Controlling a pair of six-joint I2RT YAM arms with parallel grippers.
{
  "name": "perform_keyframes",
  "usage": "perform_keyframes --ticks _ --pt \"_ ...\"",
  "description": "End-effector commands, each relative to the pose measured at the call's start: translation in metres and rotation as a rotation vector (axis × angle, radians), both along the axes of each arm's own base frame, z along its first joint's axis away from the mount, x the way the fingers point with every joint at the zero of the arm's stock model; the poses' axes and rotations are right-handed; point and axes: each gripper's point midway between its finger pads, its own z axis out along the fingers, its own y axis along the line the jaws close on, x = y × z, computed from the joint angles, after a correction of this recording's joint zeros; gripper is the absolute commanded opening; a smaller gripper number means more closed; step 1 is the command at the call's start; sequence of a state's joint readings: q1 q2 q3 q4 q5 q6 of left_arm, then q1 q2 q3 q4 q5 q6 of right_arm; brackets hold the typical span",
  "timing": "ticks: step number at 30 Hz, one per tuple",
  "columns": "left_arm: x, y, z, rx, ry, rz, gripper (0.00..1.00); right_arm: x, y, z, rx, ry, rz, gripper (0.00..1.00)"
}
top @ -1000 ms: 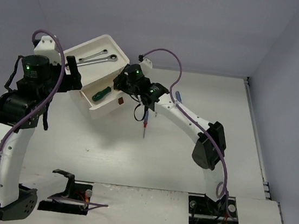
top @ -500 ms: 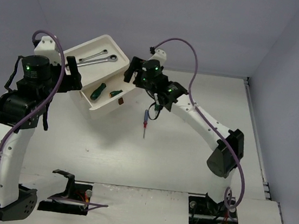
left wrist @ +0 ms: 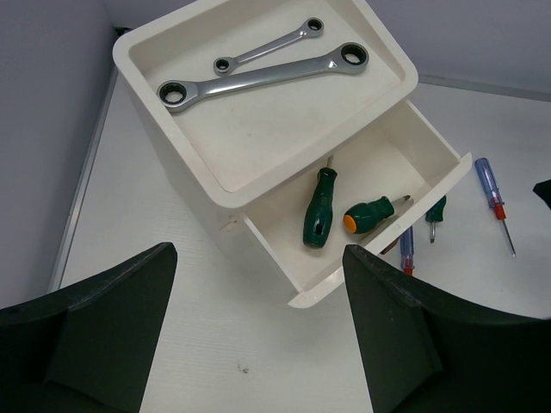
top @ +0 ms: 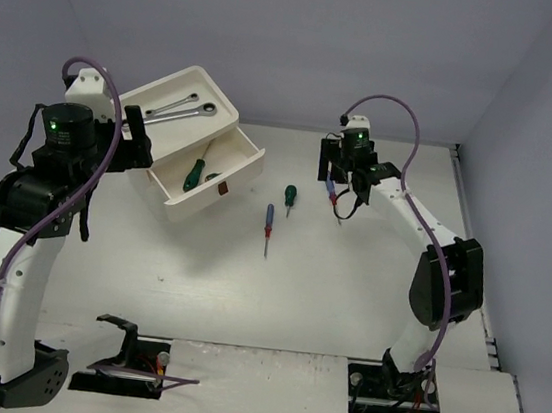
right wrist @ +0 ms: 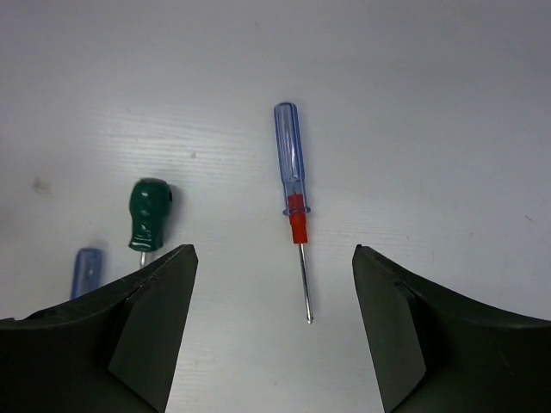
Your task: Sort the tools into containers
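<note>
**Spotter:** Which tool are you lining up?

**Me:** The blue-handled screwdriver with the red collar. It lies flat on the table, right under my right gripper. It sits well below the jaws and touches neither. The jaws stand wide apart with nothing in them.

**Spotter:** How does it lie?

**Me:** On the wrist view its long axis runs 12 to 6, handle at 12 and tip at 6. My fingers sit at 9 and 3, so they would straddle it crosswise. I judge a straight drop would do, perhaps with a nudge toward 12 to take the handle rather than the thin shaft.

**Spotter:** Neighbours?

**Me:** A green stubby screwdriver lies at 9 o'clock, near my finger on that side but apart from the blue one. A second blue handle peeks out at 8. That finger could clip the green one on the way down.

**Spotter:** And the left?

**Me:** My left gripper hangs spread and empty over the white box, well apart from this tool, so the right arm is nearer. From overhead, the open drawer lies at 9 o'clock from the right gripper. Only the loose screwdrivers lie on the table between them. The back wall is close at 12, and open room lies toward 6.
</note>
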State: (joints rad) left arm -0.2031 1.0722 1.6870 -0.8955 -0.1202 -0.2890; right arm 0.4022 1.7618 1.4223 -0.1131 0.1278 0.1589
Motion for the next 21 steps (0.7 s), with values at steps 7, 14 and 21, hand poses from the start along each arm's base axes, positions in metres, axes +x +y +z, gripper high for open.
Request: perform_keyframes --ticks 7,14,21 --pt "0.003 -0.005 0.008 -0.033 -0.035 -0.007 0.75 0.034 -0.002 -0.073 -0.135 0.089 0.064 0.62" --pt "0.0 0.0 0.005 -0.027 -0.033 0.019 0.75 0.06 -0.004 -0.114 -0.136 0.137 0.044 0.54" --pt "0.0 0.005 0.004 -0.011 -0.034 0.037 0.75 0.076 -0.012 -0.139 -0.106 0.174 0.036 0.44"
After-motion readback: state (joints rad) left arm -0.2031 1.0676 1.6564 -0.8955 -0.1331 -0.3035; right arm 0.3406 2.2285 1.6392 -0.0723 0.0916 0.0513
